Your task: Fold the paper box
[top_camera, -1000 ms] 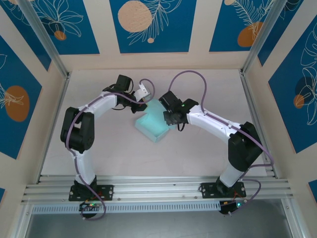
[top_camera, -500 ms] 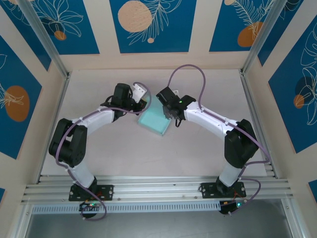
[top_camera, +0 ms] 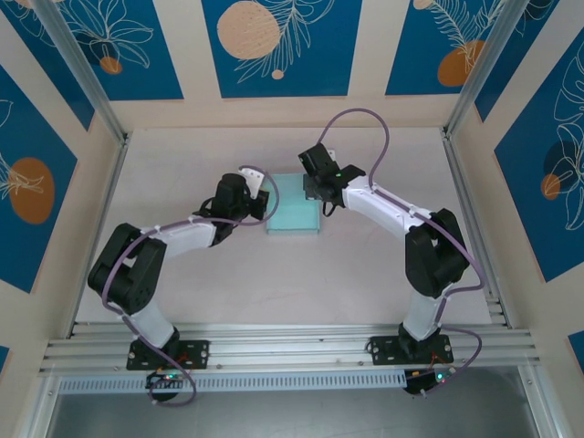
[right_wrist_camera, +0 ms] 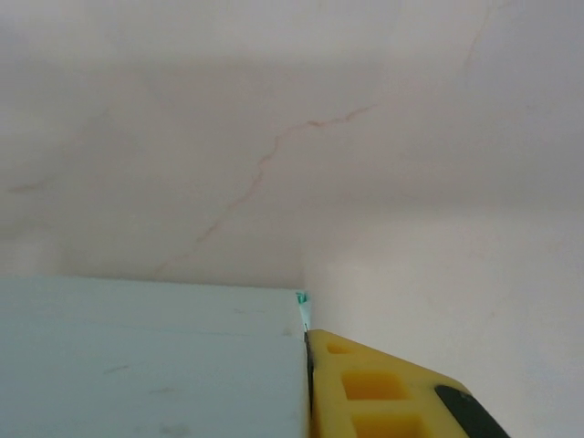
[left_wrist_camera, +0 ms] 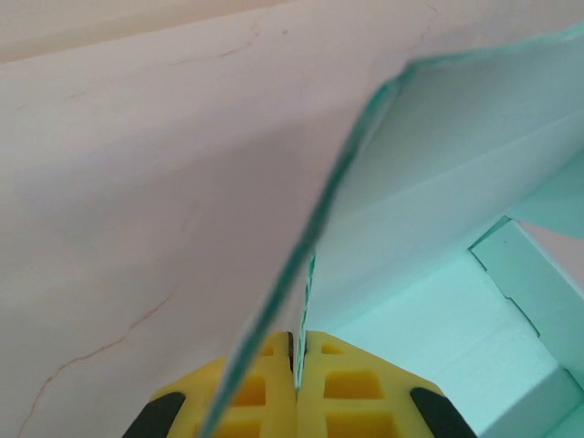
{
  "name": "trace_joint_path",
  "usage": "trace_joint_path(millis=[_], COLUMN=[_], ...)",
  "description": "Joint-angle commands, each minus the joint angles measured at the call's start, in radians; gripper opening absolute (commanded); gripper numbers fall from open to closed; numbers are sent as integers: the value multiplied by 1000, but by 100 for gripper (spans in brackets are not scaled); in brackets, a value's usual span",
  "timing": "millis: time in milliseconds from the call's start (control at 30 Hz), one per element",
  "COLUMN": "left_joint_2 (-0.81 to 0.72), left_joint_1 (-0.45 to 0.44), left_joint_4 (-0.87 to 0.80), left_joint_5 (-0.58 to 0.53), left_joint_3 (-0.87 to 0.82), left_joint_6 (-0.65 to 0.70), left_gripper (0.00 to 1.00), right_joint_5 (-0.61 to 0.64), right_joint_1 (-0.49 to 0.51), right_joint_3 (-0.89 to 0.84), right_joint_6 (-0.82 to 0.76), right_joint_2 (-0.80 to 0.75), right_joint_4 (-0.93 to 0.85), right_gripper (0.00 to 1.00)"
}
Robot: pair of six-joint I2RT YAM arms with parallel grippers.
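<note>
The paper box (top_camera: 294, 219) is a pale light-blue shallow tray lying square on the table's middle back. My left gripper (top_camera: 262, 207) is at its left wall. In the left wrist view the yellow fingers (left_wrist_camera: 342, 388) are pressed together on a thin card edge, and the paper box's (left_wrist_camera: 429, 319) inside opens to the right. My right gripper (top_camera: 317, 190) is at the box's far right corner. In the right wrist view one yellow finger (right_wrist_camera: 374, 392) lies flush against the paper box's (right_wrist_camera: 146, 365) wall, which hides the other finger.
The pale table (top_camera: 201, 283) is fenced by upright walls with blue panels (top_camera: 278, 46) at the back and both sides. An aluminium rail (top_camera: 292, 351) runs along the near edge. Purple cables (top_camera: 356, 119) loop above both arms.
The box has turned from tilted to square with the table and shifted slightly back. My left gripper stayed at its left side; my right gripper moved to its far right corner and narrowed.
</note>
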Motion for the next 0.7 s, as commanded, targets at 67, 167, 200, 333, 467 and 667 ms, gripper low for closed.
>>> trace_joint_path(millis=[67,167,200,333,467,667], left_joint_2=[-21,-4,3,30,57,76], left_joint_1=[-37,-47,-51,-62,-78,-86], left_joint_4=[140,167,176,202,208,227], left_joint_5=[-91,-118,-128,-133,-146,-143], left_joint_3=[-14,-21,-25,-34,-36,-52], left_joint_6=[-75,-100,-113,-168,-197,-262], left_gripper=[0,0,0,0,0,0], right_joint_5=[-99,-117,-122,-126,-120,-107], right_joint_1=[-13,-14,-11,2,20,49], right_joint_3=[40,34,25,-8,-25,-46], right_joint_6=[64,84,92,116,133,156], right_joint_2=[35,46,49,55,66,67], right_joint_4=[123,140,151,176,179,192], right_gripper=[16,16,16,16,16,16])
